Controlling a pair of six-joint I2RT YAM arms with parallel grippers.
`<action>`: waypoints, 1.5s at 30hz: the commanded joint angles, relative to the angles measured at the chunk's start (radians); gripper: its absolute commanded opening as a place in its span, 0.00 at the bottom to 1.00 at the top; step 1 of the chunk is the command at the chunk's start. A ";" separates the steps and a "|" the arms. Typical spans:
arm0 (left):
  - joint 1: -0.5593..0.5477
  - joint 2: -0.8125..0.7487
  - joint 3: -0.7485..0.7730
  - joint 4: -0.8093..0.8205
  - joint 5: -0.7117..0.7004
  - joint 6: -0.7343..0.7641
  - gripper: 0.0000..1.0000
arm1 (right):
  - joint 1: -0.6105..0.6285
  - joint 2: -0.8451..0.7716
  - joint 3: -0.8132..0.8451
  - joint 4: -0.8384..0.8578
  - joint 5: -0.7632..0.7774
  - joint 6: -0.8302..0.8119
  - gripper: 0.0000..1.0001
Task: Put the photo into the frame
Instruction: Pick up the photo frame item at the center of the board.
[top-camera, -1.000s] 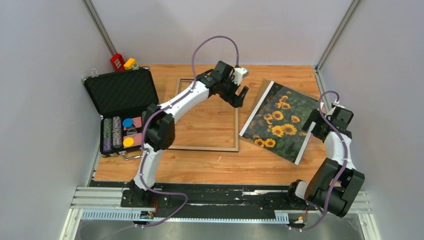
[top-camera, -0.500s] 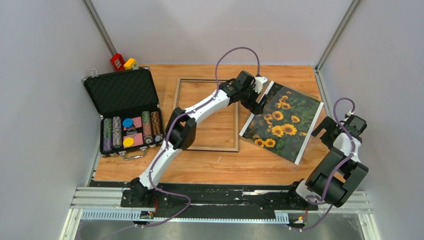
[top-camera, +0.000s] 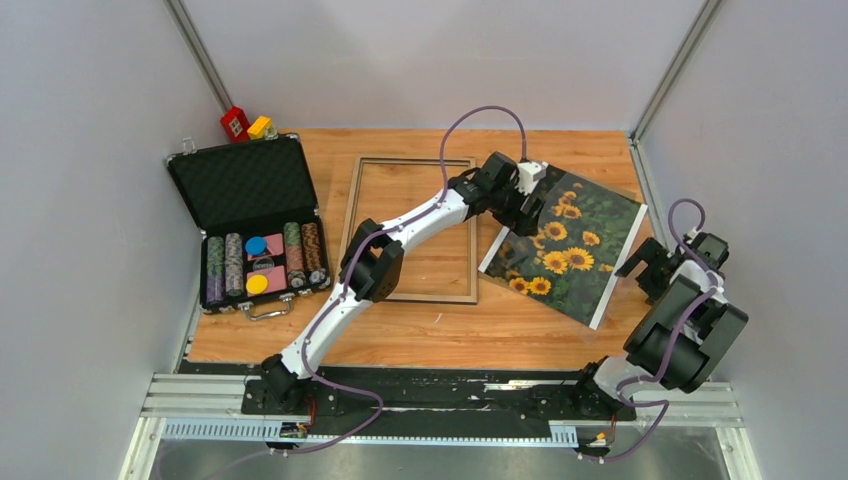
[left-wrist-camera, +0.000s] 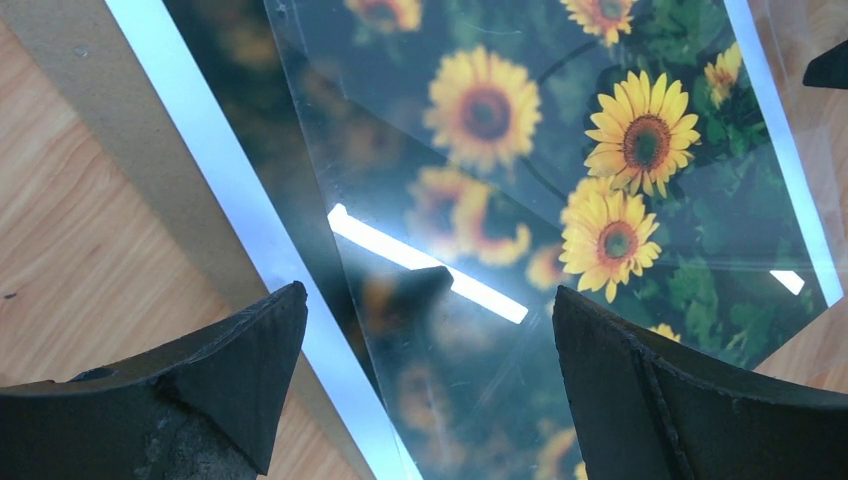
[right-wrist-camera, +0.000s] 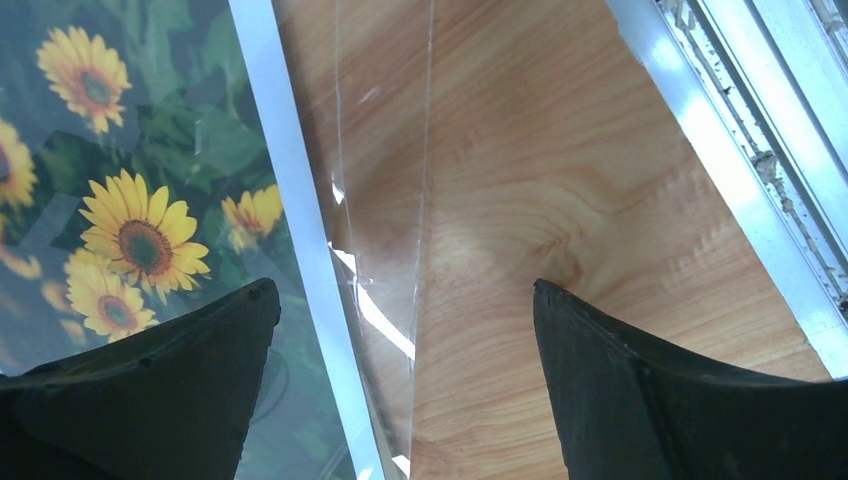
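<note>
Top view: the frame (top-camera: 412, 228) lies flat mid-table, and the photo (top-camera: 567, 245) lies skewed just to its right. You have the left gripper (top-camera: 522, 208) over the photo's left edge and the right gripper (top-camera: 648, 270) past its right edge. Chip markings in the case (top-camera: 250, 225) are too small to read.
Left wrist: jaws wide, empty. Glare on a clear sheet (left-wrist-camera: 400, 250) blurs the sunflowers.
Right wrist: jaws wide, empty. The photo is cut off at left.

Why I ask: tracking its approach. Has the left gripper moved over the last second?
Yes. The left gripper moved right, from above the right rail of the frame to above the left edge of the photo.
</note>
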 joint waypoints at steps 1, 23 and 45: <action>-0.011 0.003 0.033 0.034 0.022 -0.027 1.00 | -0.005 0.025 0.050 0.004 -0.053 0.021 0.97; -0.014 0.057 -0.019 0.010 0.092 -0.071 1.00 | 0.016 0.193 0.128 0.009 -0.133 0.070 0.92; -0.017 -0.156 -0.431 0.063 0.164 -0.155 0.99 | 0.042 0.228 0.202 0.014 -0.395 0.048 0.87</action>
